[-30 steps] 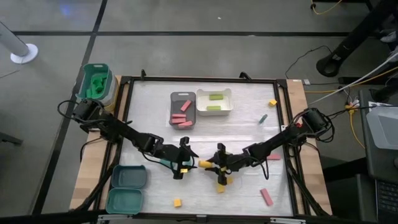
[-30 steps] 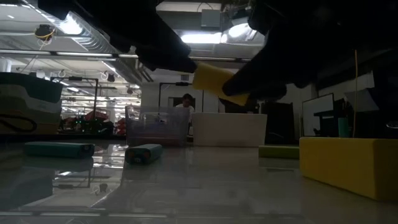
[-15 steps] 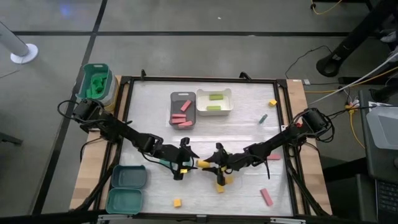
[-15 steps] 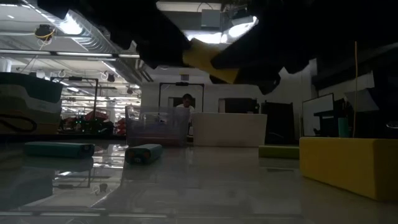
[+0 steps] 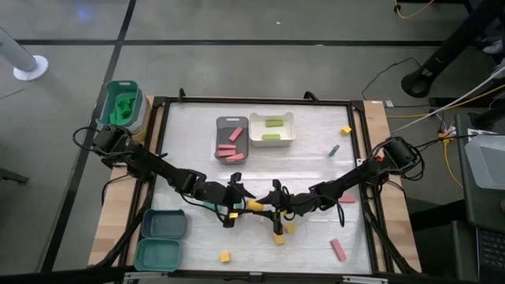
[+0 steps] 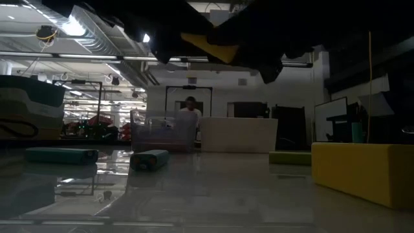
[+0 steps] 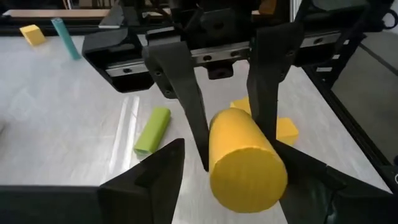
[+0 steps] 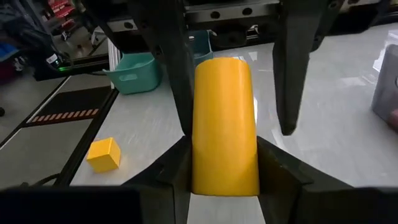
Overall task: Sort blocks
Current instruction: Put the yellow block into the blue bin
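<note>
At the table's near centre, our right gripper (image 5: pixel 265 208) is clamped on a yellow bar (image 8: pixel 225 124), presenting it endwise between the spread fingers of our left gripper (image 5: pixel 237 202), seemingly for a handover. The left wrist view shows the bar's rounded end; the high view alone shows the grey tray (image 5: pixel 231 139) of pink blocks (image 5: pixel 228 150) beyond.

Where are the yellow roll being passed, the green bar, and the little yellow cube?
yellow roll (image 8: pixel 224 124), right wrist view, its curved side.
green bar (image 7: pixel 152 129), left wrist view, its top.
yellow cube (image 8: pixel 103 154), right wrist view, its front.
</note>
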`<state>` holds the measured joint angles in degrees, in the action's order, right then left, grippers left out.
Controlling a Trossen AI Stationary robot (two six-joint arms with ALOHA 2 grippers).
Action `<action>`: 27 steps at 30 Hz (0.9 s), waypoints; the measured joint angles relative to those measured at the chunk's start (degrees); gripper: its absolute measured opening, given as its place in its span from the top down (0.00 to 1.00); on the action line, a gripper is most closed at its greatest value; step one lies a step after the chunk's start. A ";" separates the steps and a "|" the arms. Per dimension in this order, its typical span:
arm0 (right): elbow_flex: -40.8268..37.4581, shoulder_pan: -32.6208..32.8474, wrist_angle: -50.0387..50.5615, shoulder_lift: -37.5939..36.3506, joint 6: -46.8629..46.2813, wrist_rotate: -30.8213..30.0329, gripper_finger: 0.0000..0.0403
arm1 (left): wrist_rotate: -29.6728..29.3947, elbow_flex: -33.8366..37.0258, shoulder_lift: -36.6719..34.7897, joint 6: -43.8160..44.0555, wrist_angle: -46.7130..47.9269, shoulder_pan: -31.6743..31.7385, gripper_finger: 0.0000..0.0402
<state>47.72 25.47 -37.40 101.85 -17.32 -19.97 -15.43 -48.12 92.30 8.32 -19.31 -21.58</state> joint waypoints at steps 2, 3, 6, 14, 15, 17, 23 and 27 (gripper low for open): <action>0.46 0.00 0.36 0.06 1.13 0.02 0.66 | -0.02 0.00 -0.03 -0.24 0.12 -0.07 0.51; 0.58 0.00 0.42 0.04 1.42 0.00 0.66 | 0.02 0.00 -0.05 -0.22 0.11 -0.08 0.53; 0.64 -0.02 0.83 0.06 1.53 -0.04 0.65 | 0.03 0.00 -0.05 -0.42 0.15 -0.18 0.62; 0.68 -0.04 1.65 0.04 0.95 -0.03 0.62 | -0.10 0.00 -0.05 -2.74 0.50 -0.17 0.72; 0.71 -0.04 1.67 0.04 0.44 0.05 0.62 | -0.09 0.00 -0.05 -2.74 0.52 -0.17 0.72; 0.71 -0.08 1.70 0.05 -0.18 1.51 0.62 | 0.03 0.00 -0.05 -2.71 0.59 -0.18 0.72; 0.88 -1.24 2.79 0.00 -1.97 6.63 0.62 | 0.35 0.02 -1.10 -2.79 2.04 -0.20 0.72; 0.96 -2.07 3.73 -0.14 -2.20 7.72 0.62 | 0.05 0.02 -4.27 -2.53 6.99 -0.19 0.72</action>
<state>48.68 23.41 -33.67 101.70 -19.53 -12.25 -15.38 -48.10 88.03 5.79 -12.32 -21.77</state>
